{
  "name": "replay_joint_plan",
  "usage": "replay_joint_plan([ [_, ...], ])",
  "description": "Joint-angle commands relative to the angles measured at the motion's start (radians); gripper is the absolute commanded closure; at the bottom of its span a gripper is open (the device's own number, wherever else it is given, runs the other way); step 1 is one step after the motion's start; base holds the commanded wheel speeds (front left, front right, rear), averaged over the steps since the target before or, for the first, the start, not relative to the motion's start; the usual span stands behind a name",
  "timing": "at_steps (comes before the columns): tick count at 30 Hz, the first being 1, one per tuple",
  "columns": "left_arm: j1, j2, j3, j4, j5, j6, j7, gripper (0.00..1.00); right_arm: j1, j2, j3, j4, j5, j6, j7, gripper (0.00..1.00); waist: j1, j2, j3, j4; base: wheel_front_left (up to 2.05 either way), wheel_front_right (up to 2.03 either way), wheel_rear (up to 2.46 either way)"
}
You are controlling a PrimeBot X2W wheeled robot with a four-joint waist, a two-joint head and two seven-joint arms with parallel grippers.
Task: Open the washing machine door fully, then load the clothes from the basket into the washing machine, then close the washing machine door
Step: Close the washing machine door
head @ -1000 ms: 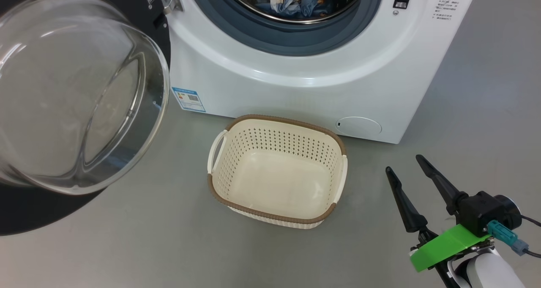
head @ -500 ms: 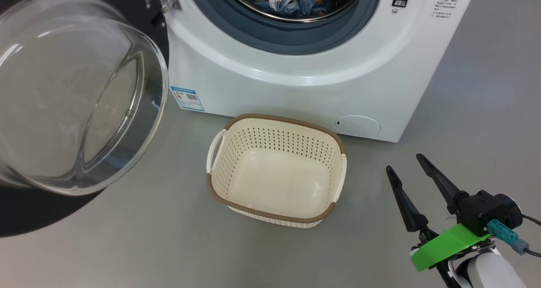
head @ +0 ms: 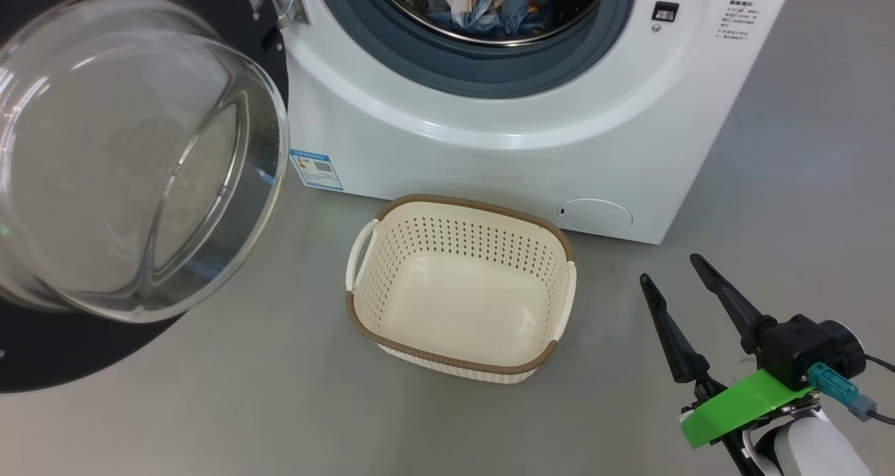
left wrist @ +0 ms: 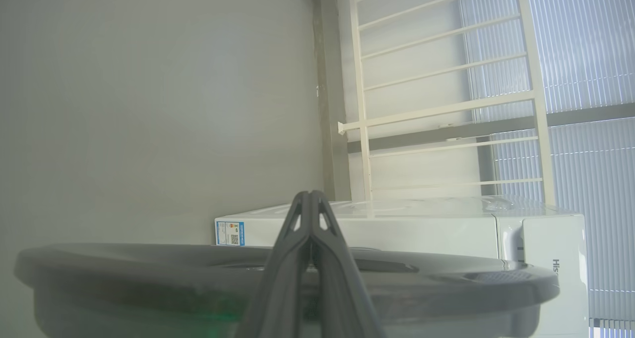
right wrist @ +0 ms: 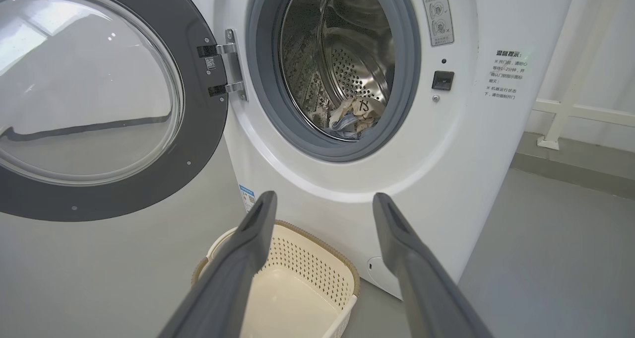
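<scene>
The door (head: 133,161) stands swung wide to the left of the washer (head: 489,147), its glass bowl bulging toward the head camera and its black rim hanging above the floor (head: 280,406). The mouth of the drum (right wrist: 357,55) is uncovered. The clothes (head: 489,4) lie heaped at the drum's bottom, blue, white and cream pieces behind the grey gasket (head: 475,70). The empty basket (head: 458,207) sits on the floor just in front of the washer, below the opening. A blue sticker (head: 317,169) marks the washer's lower left corner. The right claw (head: 668,268) hovers at the lower right of the head view, apart from the basket, its fingers spread wide with nothing between them. In the left wrist view the left claw (left wrist: 310,199) has its fingers pressed flat together, gripping nothing. They cross the door's dark rim, seen edge-on, and whether they touch it cannot be told.
</scene>
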Motion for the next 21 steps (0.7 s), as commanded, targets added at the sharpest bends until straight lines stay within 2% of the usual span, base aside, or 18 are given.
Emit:
replay_joint_plan([
  [1,0.022,0.049,-0.002,-0.031,0.007,-0.006,0.025,1.00,-0.010,-0.004,0.020,-0.024,-0.007,0.002,-0.005,0.00,0.0000,0.0000,-0.006,0.003,0.00,0.00,0.00],
  [21,0.096,-0.030,-0.049,-0.142,-0.007,0.019,0.112,1.00,0.010,0.013,0.019,-0.019,-0.004,0.002,-0.005,0.00,0.0000,0.0000,-0.058,0.019,0.00,0.00,0.00],
])
